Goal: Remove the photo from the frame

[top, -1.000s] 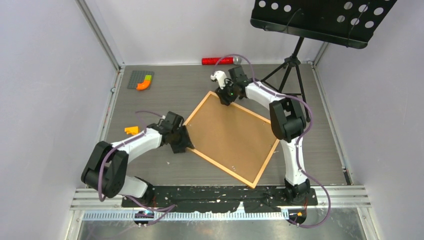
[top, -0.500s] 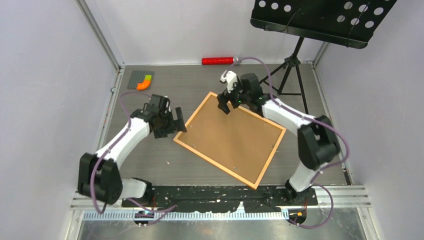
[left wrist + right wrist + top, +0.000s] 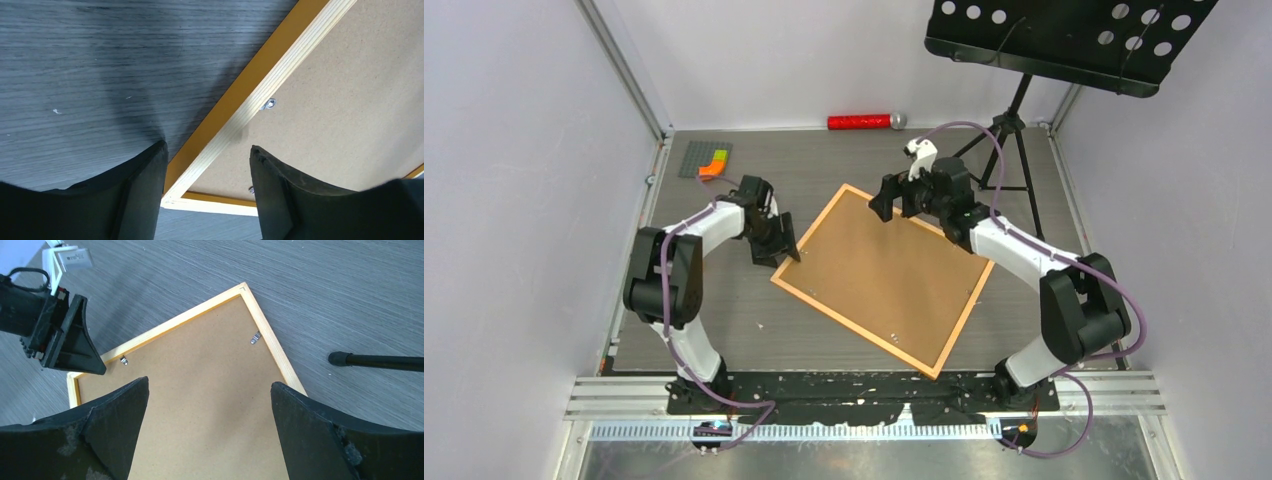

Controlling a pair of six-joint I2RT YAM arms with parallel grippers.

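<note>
The frame (image 3: 854,328), with a thin orange border, lies face down on the table, its plain brown backing board (image 3: 884,270) up. The photo is hidden under the board. My left gripper (image 3: 784,250) is open and empty at the frame's left corner; in the left wrist view (image 3: 207,147) its fingers straddle the orange and pale wood edge (image 3: 240,90) near a metal clip (image 3: 268,104). My right gripper (image 3: 890,203) is open and empty, above the board near the far corner; in the right wrist view (image 3: 210,382) it hangs over the board (image 3: 200,390).
A black music stand (image 3: 1064,40) stands at the back right, with a tripod foot (image 3: 370,360) close to the frame's far edge. A red cylinder (image 3: 859,122) lies at the back wall. A grey baseplate with orange and green bricks (image 3: 704,160) sits at the back left.
The frame shifted and settled flat. My left gripper moved back a little at the frame's left edge and still sits at its left corner. My right gripper lifted off the far corner and moved right.
</note>
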